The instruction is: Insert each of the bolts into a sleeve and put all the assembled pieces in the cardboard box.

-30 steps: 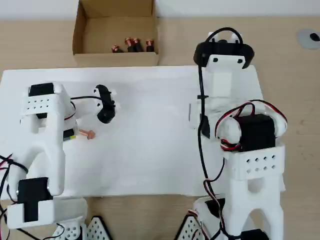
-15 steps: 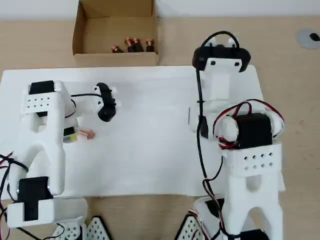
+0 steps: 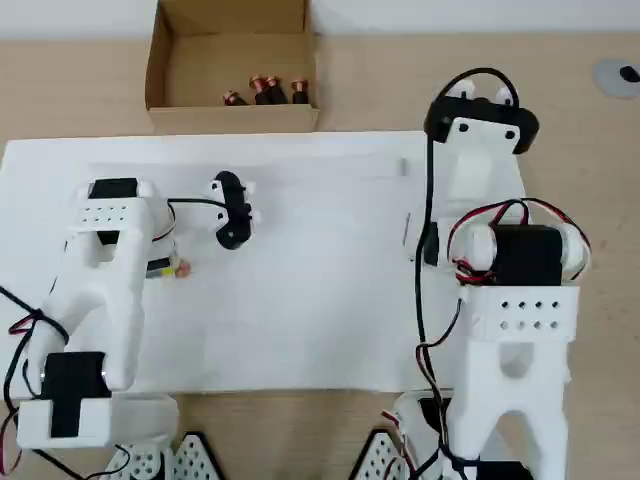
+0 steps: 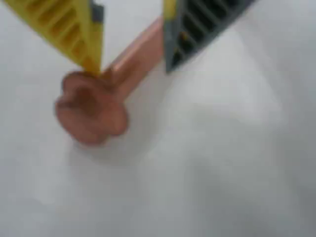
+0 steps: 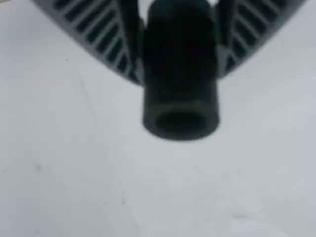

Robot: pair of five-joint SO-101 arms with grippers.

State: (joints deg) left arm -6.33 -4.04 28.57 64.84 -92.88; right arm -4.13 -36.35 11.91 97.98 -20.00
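Okay, left gripper (image 4: pixel 132 66) was open around the copper bolt (image 4: pixel 91 113). Yellow finger (image 4: pixel 74 29) on one side of the shank, grey finger (image 4: pixel 207 24) on the other, flanged head poking out past the tips. Head was down at the white sheet (image 4: pixel 237 163); touching or just above, couldn't tell.

From the high cam, that bolt (image 3: pixel 178 268) sat approx 9 o'clock on the sheet, tucked just beside the left arm.

Right gripper (image 5: pixel 180 76) was closed on a dark sleeve (image 5: pixel 181 113), fingers pinching it from both sides, open bore end hanging past the tips, low over the sheet. Right arm stood over the 3 o'clock side.

Cardboard box (image 3: pixel 155 70) sat on the wooden table (image 3: pixel 560 80) beyond the sheet, twd 11 o'clock. A few assembled pieces (image 3: pixel 265 90) lay inside, bunched at approx 5 o'clock on its floor, near the front wall.
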